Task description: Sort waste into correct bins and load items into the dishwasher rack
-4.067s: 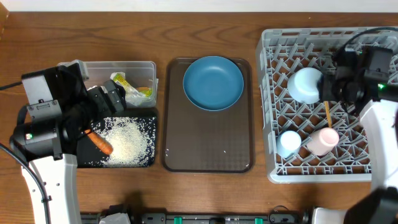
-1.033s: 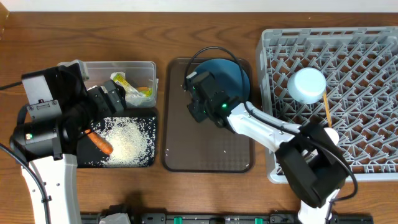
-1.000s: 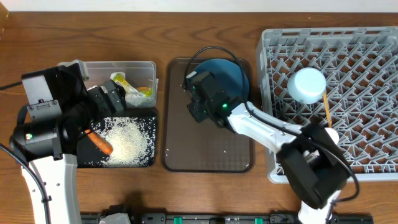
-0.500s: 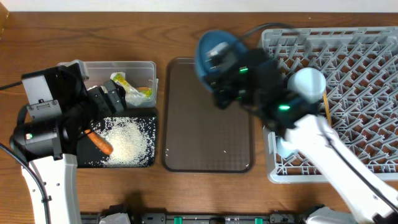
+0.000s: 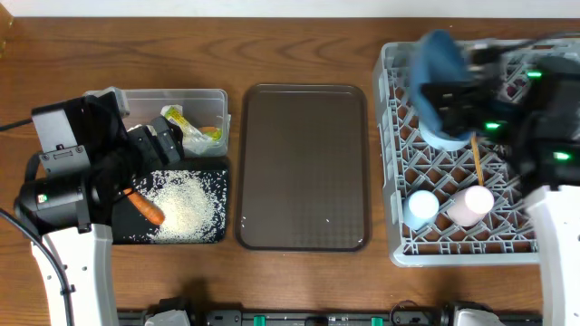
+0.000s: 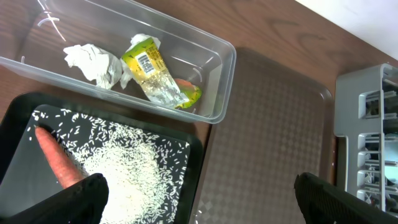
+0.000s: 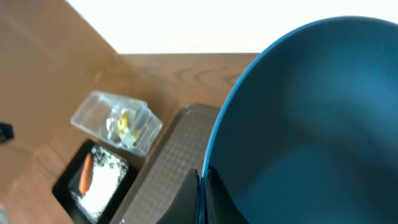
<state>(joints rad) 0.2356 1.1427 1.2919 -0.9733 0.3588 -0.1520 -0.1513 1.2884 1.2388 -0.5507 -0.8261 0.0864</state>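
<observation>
My right gripper (image 7: pixel 203 186) is shut on the rim of the large blue plate (image 7: pixel 311 124) and holds it tilted in the air over the far left part of the grey dishwasher rack (image 5: pixel 390 136). In the overhead view the plate (image 5: pixel 433 54) is blurred. The rack holds the white-and-blue bowl (image 5: pixel 449 131), the light blue cup (image 5: pixel 421 208), the pink cup (image 5: pixel 471 204) and chopsticks (image 5: pixel 477 163). My left gripper (image 6: pixel 199 202) is open and empty above the black tray (image 6: pixel 194 144), which holds the carrot (image 6: pixel 59 165) and rice (image 6: pixel 130 180). The clear tub (image 6: pixel 227 62) holds crumpled paper (image 6: pixel 93 59) and the wrapper (image 6: pixel 152 71).
The dark brown serving tray (image 5: pixel 304 167) lies bare between the bins and the rack. The left arm's body (image 5: pixel 72 172) stands over the left edge of the black tray. A few rice grains lie on the brown tray's near part.
My right gripper lifted the blue plate off the brown serving tray and carried it right, over the rack. The left arm has not moved.
</observation>
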